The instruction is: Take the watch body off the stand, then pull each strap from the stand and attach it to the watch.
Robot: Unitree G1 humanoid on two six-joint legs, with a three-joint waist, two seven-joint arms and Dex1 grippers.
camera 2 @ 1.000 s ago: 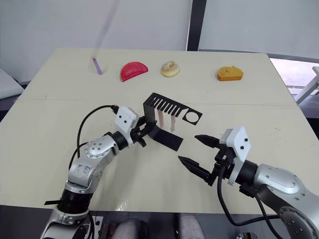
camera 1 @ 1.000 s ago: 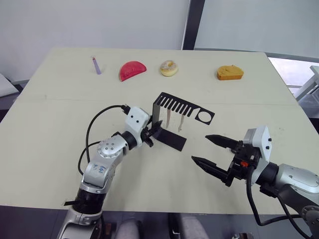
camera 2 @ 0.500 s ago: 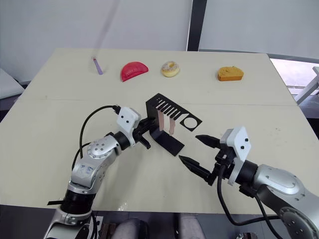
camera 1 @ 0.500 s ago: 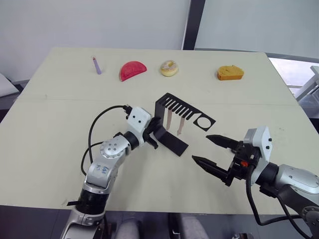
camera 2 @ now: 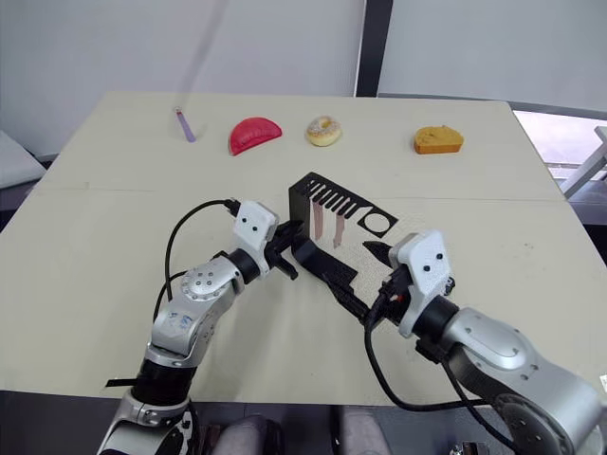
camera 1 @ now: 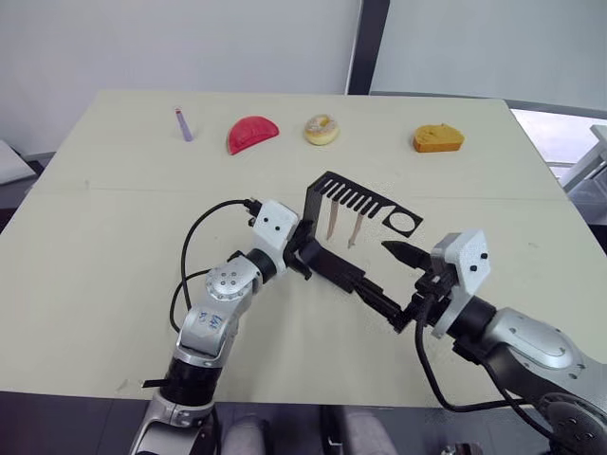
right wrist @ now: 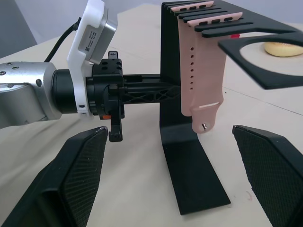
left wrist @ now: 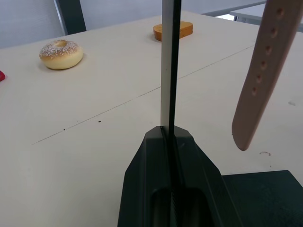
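The left pincer [camera 2: 283,254] is clamping the stand [camera 2: 305,220] upright. The right pincer [camera 1: 396,284] (spread wide) is facing the straps [right wrist: 199,80]; pinching one near its free end should be helping.

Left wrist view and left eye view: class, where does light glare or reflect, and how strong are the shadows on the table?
Left wrist view: one face of the stand reflects pale light. Left eye view: a washed-out bright patch lies beyond the table; shadows on the table are faint and soft.
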